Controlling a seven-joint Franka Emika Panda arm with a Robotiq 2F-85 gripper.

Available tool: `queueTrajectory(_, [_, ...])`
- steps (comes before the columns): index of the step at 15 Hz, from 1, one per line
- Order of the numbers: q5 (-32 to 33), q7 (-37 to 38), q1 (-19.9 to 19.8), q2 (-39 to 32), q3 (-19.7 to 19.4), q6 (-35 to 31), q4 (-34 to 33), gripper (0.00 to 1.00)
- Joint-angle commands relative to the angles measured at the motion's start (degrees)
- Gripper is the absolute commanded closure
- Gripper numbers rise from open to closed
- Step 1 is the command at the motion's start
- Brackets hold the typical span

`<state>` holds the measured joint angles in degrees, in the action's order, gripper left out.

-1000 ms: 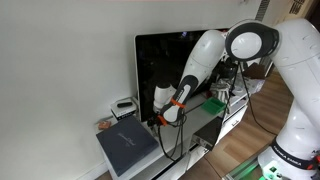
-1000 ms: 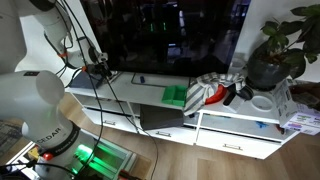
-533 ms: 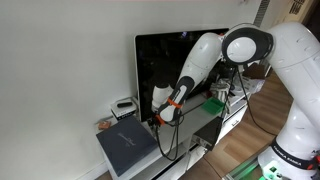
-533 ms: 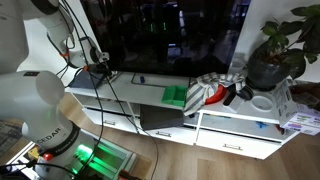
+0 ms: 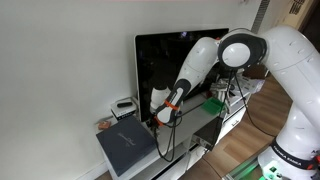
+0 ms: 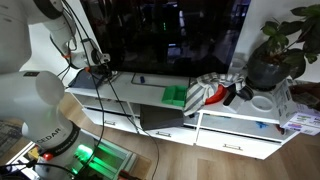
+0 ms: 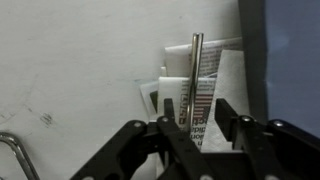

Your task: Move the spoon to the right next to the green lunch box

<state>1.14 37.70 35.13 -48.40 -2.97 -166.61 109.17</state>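
Observation:
In the wrist view the spoon (image 7: 197, 60) shows as a thin metal handle lying across printed papers on the white shelf. My gripper (image 7: 198, 112) hangs right over it. One black finger (image 7: 170, 110) stands on each side of the handle, and a gap shows on both sides. The jaws are partly narrowed and nothing is clamped. In both exterior views the gripper (image 5: 160, 117) (image 6: 100, 68) is low over the shelf beside the TV's edge. The green lunch box (image 5: 213, 103) (image 6: 176, 95) lies flat on the shelf further along, in front of the screen.
A large black TV screen (image 6: 180, 35) stands behind the shelf of the white cabinet (image 6: 230, 128). A dark flat pad (image 5: 125, 146) lies at one end, and a striped cloth (image 6: 210, 90) and a potted plant (image 6: 272, 55) at the other. Cables (image 6: 105, 100) hang near the gripper.
The jaws have narrowed around the spoon's handle over the last second. The arm has sunk slightly toward the shelf. The spoon and the lunch box have not moved.

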Motion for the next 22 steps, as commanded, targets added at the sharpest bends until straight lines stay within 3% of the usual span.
queueTrajectory(1, [-2.0,-2.2,-0.9,-1.8,0.9,1.5,-2.8,0.58])
queueTrajectory(2, [-2.0,-2.2,-0.8,-2.1,0.9,1.7,-3.1,0.61])
queueTrajectory(3, [-2.1,-2.2,-0.8,-2.3,0.9,1.9,-3.4,0.7])
queueTrajectory(4, [-2.1,-2.2,-0.8,-2.4,0.8,2.1,-3.7,0.69])
queueTrajectory(7, [-2.0,-2.1,-0.5,-2.7,0.6,2.8,-4.2,0.99])
queueTrajectory(16, [-2.2,-4.4,-1.4,-0.6,2.2,5.5,-1.7,0.98])
queueTrajectory(22, [-5.9,-3.7,-4.7,0.5,4.5,4.0,1.3,0.98])
